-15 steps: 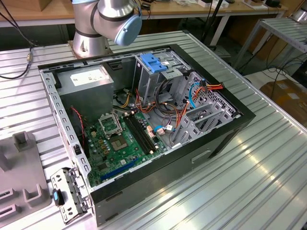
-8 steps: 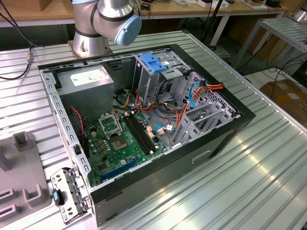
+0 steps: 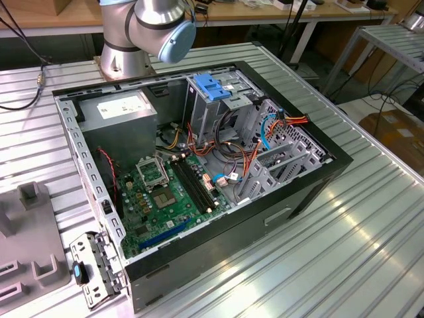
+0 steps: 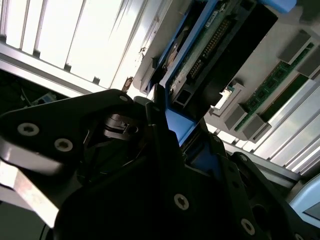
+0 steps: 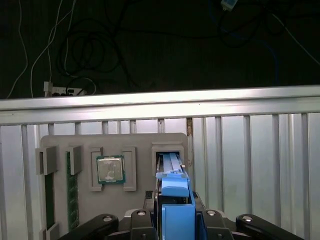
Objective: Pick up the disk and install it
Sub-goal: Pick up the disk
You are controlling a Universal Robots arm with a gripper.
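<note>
The disk [image 5: 172, 187] has blue plastic side rails and stands on edge between the dark fingers of my gripper [image 5: 174, 212], which is shut on it. Its far end is at the open slot [image 5: 167, 155] of a grey holder block [image 5: 135, 140]; I cannot tell whether it still sits in the slot. In the second wrist view the disk [image 4: 215, 35] shows its green circuit-board side and connector, with a blue rail running down into the gripper [image 4: 172, 125]. The open computer case [image 3: 291, 199] lies on the table, with a metal drive cage [image 3: 218, 112].
The holder block also carries a processor chip [image 5: 110, 169] and memory sticks [image 5: 72, 190]. In the case are a grey power-supply box [image 3: 119, 112], a green motherboard [image 3: 165, 192], orange and blue cables [image 3: 265, 132] and a blue latch [image 3: 211, 86]. The arm's base [image 3: 126, 56] stands behind the case.
</note>
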